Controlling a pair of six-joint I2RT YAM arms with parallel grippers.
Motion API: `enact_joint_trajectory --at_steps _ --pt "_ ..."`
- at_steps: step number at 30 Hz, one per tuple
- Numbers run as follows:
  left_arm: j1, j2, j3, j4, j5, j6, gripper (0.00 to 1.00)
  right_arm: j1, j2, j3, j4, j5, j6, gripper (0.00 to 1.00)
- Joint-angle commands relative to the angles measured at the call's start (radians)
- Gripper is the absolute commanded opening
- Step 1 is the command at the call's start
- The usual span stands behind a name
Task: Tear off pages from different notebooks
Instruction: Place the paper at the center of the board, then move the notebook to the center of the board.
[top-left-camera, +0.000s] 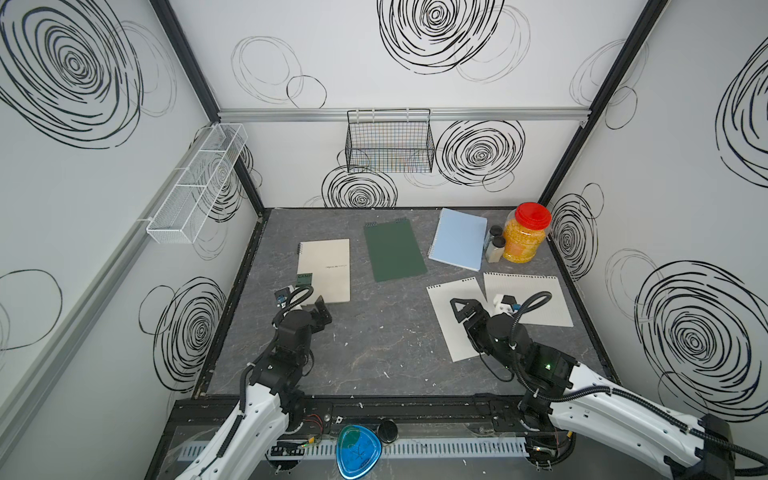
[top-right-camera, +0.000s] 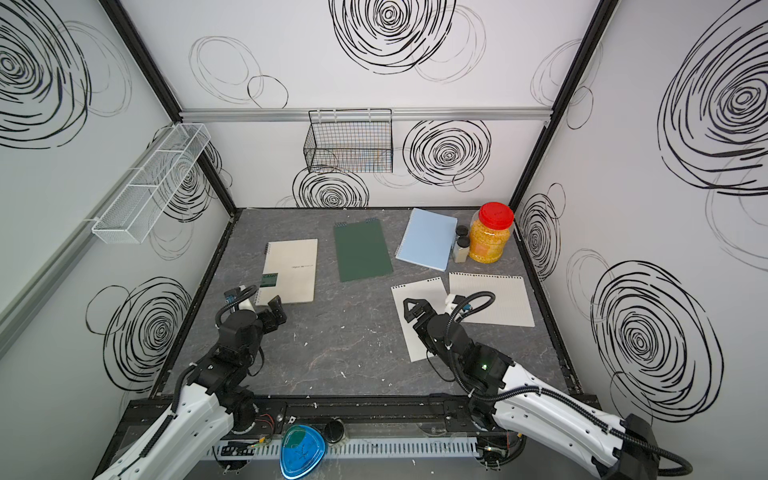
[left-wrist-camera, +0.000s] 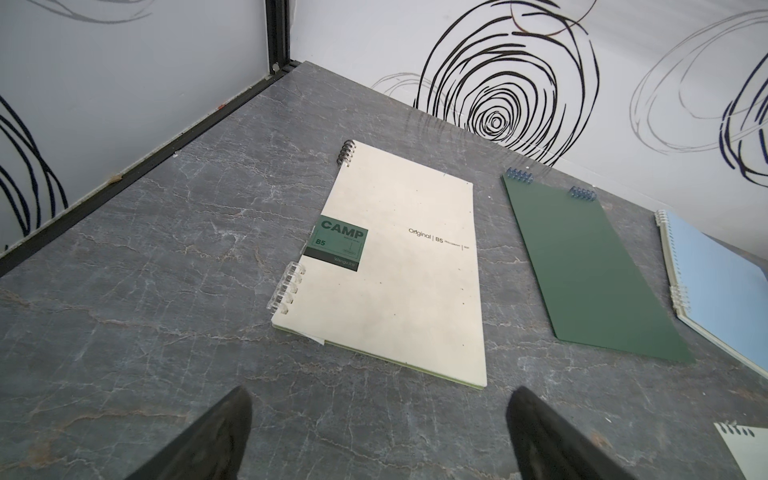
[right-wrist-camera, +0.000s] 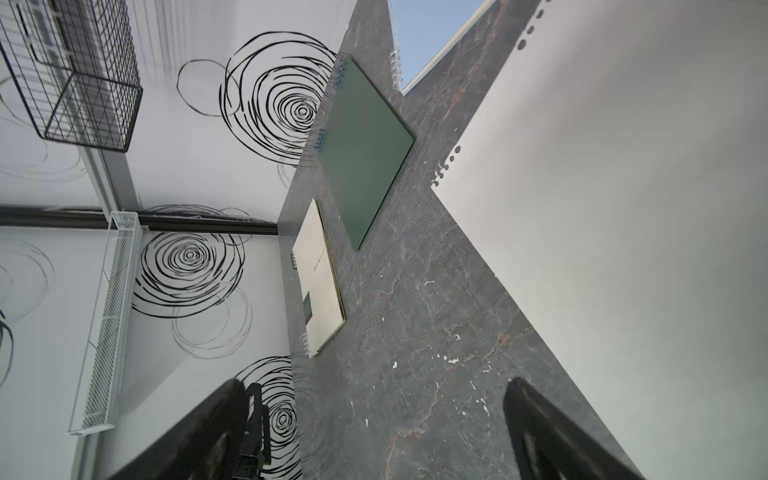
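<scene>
Grey stone table (left-wrist-camera: 166, 332) has wide open room between my arms, and my left gripper (left-wrist-camera: 378, 415) is spread open by the near edge of the cream notebook (left-wrist-camera: 407, 270). My right gripper (top-left-camera: 467, 309) hangs open over the loose pages (top-left-camera: 536, 299). Farther back the green notebook (top-left-camera: 395, 251) and blue notebook (top-left-camera: 459, 245) lie flat, apart.

White walls (top-left-camera: 332, 62) scribbled with black swirls (top-left-camera: 435, 16), black posts (top-left-camera: 187, 58) at rear corners. Grey marbled table (top-left-camera: 374, 332), flecked white. On rear rail (top-left-camera: 291, 113), black wire basket (top-left-camera: 390, 145); on left wall, white mesh shelf (top-left-camera: 195, 187).
</scene>
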Motion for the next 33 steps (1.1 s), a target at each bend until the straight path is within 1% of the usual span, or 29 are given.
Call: enact_joint_trajectory --at_steps 1,4,7,8,9,12,14,15,18,21,23,26,29,31,33 --pt "0.021 0.046 0.022 0.038 0.003 -0.006 0.99 -0.007 0.111 0.037 0.225 -0.071 -0.278 0.98" --pt "0.074 0.15 0.053 0.069 0.066 -0.006 0.99 -0.034 0.272 0.084 0.25 -0.137 -0.341 0.96" --pt "0.145 0.287 0.109 0.096 0.174 -0.009 0.99 -0.076 0.42 0.153 0.213 -0.216 -0.363 0.96" --pt "0.161 0.339 0.146 0.087 0.183 -0.02 0.99 -0.087 0.468 0.176 0.196 -0.236 -0.376 0.95" --pt "0.169 0.386 0.182 0.058 0.172 -0.036 0.99 -0.094 0.504 0.196 0.187 -0.25 -0.391 0.95" --pt "0.191 0.559 0.363 -0.089 0.096 -0.104 0.99 -0.109 0.612 0.234 0.203 -0.269 -0.42 0.95" --pt "0.201 0.649 0.471 -0.151 0.082 -0.089 0.99 -0.124 0.673 0.247 0.243 -0.309 -0.434 0.94" --pt "0.199 0.68 0.498 -0.148 0.058 -0.086 0.99 -0.129 0.703 0.252 0.263 -0.323 -0.44 0.94" --pt "0.191 0.692 0.498 -0.043 0.051 -0.052 0.99 -0.129 0.783 0.289 0.285 -0.344 -0.467 0.93" --pt "0.191 0.676 0.494 0.008 0.039 -0.058 0.99 -0.12 0.858 0.349 0.262 -0.335 -0.495 0.93" --pt "0.216 0.698 0.538 -0.027 0.061 -0.035 0.99 -0.116 0.905 0.383 0.248 -0.326 -0.506 0.93" --pt "0.282 0.789 0.64 -0.13 0.063 -0.057 0.99 -0.115 0.98 0.431 0.266 -0.355 -0.523 0.92" --pt "0.346 0.885 0.708 -0.158 0.128 -0.055 0.99 -0.109 1.05 0.487 0.282 -0.404 -0.542 0.91" --pt "0.364 0.936 0.731 -0.149 0.168 -0.042 0.99 -0.096 1.092 0.534 0.271 -0.416 -0.563 0.9" --pt "0.366 0.976 0.759 -0.16 0.158 -0.042 0.99 -0.086 1.132 0.583 0.258 -0.425 -0.57 0.89"
